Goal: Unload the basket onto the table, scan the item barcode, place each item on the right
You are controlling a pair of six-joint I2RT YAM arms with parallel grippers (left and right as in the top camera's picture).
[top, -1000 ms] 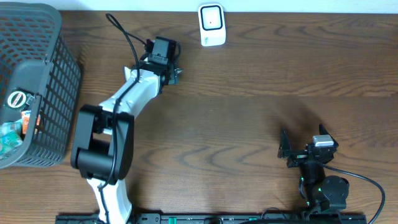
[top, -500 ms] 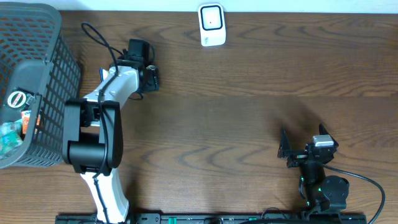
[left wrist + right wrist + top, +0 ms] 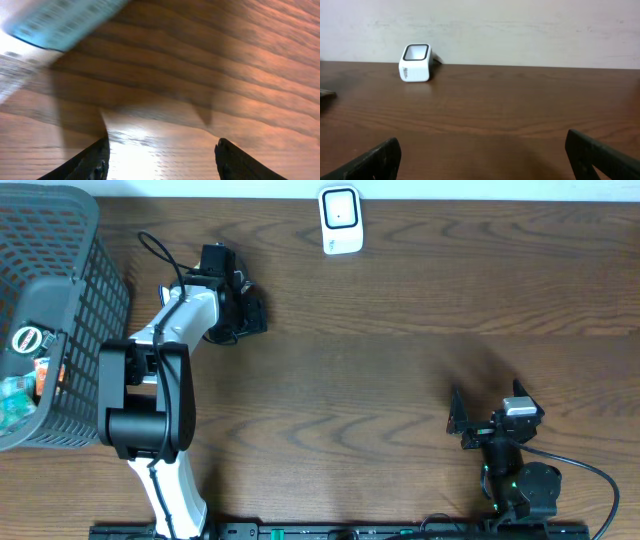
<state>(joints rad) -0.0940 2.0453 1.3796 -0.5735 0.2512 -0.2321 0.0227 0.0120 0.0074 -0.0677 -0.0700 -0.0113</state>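
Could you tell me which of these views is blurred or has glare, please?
Left wrist view: motion-blurred, the pale blue striped object smeared, with bright glare on the table at bottom centre. Right wrist view: sharp, the white scanner crisp. Overhead view: clear, evenly lit.

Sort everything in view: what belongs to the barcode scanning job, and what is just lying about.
Belongs to the job:
- white barcode scanner, at the table's far edge
- packaged items in the grey basket, likely what gets scanned
- left tool, open and empty

Just there:
- right tool, open, idle at the near edge
- wooden table
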